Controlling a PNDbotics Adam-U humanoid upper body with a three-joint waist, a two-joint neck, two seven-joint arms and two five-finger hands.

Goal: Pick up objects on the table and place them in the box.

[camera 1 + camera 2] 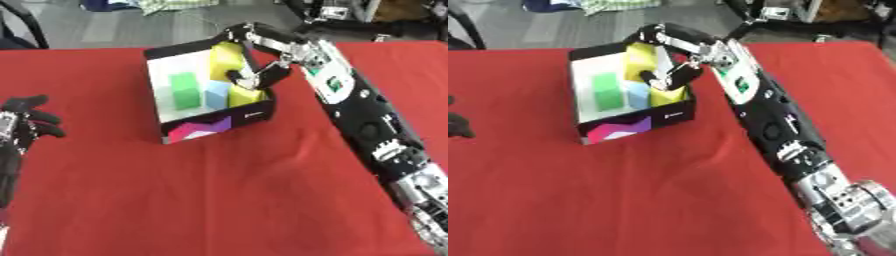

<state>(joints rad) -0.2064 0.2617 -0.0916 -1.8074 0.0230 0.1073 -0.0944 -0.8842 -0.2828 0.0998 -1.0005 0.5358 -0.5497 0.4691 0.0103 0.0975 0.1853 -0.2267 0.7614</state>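
Several blocks (185,90) already lie in the box (206,127); the red desk (219,190) shows none left. Right hand (262,75) seems curled round a yellow block (246,96) inside it. Left hand (26,122) hovers relaxed.

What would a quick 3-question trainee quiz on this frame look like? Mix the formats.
1. True or false: the right hand is over the box.
2. Which block lies nearest the left wall of the box? A) green block B) light blue block C) yellow block
3. Fill in: the left hand hovers at the ____ edge of the left eye view, above the red tablecloth.

Key
1. True. The right arm reaches in from the right and the hand sits over the yellow blocks inside the box.
2. A.
3. Left; its fingers are relaxed and hold nothing.
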